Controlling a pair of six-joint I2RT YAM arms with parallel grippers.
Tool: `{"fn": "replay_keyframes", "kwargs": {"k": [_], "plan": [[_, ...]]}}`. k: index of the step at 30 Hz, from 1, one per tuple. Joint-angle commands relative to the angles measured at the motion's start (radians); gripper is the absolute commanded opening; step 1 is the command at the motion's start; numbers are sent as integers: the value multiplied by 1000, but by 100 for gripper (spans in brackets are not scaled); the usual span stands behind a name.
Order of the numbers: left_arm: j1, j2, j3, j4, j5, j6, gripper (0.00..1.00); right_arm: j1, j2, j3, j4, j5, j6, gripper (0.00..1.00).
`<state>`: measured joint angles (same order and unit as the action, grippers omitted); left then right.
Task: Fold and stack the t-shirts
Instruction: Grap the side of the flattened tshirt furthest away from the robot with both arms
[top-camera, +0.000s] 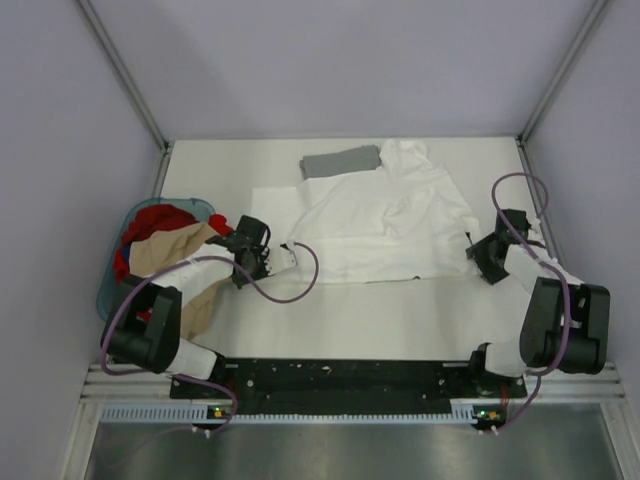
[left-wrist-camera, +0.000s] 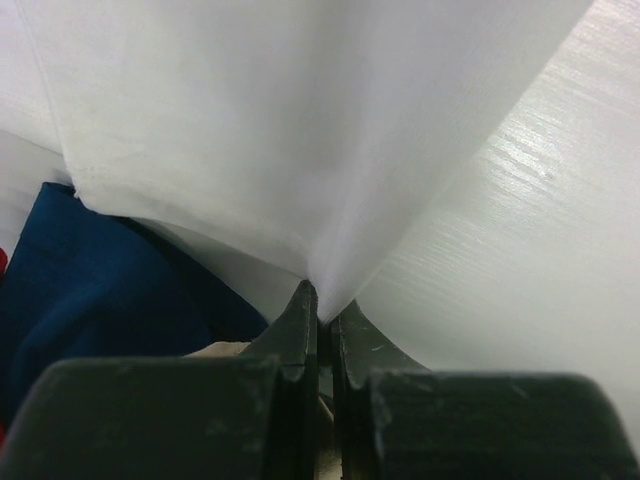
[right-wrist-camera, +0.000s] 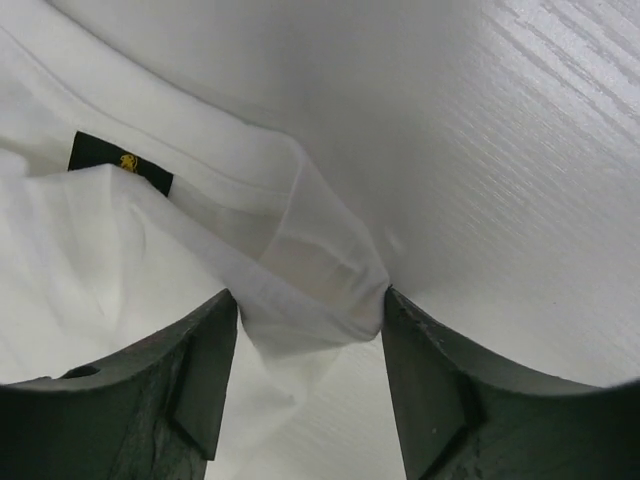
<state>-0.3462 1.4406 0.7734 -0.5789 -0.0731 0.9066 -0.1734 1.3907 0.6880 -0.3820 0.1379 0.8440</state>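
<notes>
The left gripper (left-wrist-camera: 320, 318) has its jaws pressed tight together on a pinch of the white t-shirt (left-wrist-camera: 300, 120), whose cloth fans up and away from the tips, with bare table (left-wrist-camera: 520, 250) to the right and blue cloth (left-wrist-camera: 90, 290) low on the left. The right gripper (right-wrist-camera: 310, 325) has its jaws standing apart, a folded corner of the same shirt bunched in the gap and touching both fingers, a black label (right-wrist-camera: 120, 163) just beyond. Seen from above, the white shirt lies spread mid-table between the two grippers, the folded grey t-shirt (top-camera: 340, 161) just beside its far edge and a basket (top-camera: 105, 290) of clothes left of the left arm
</notes>
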Motion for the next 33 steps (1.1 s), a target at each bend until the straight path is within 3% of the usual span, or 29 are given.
{"fn": "replay_keyframes", "kwargs": {"k": [1, 10, 22, 33], "plan": [[0, -34, 1, -10, -24, -9, 0, -38, 56, -16, 43, 43, 14, 55], [3, -45, 105, -42, -86, -58, 0, -57, 13, 77, 45, 107, -143, 0], [9, -66, 346, -45, -247, -97, 0, -57, -140, 396, -61, 155, -339, 0], [12, -32, 627, 1, -373, 23, 0, -57, -91, 761, -155, 92, -421, 0]]}}
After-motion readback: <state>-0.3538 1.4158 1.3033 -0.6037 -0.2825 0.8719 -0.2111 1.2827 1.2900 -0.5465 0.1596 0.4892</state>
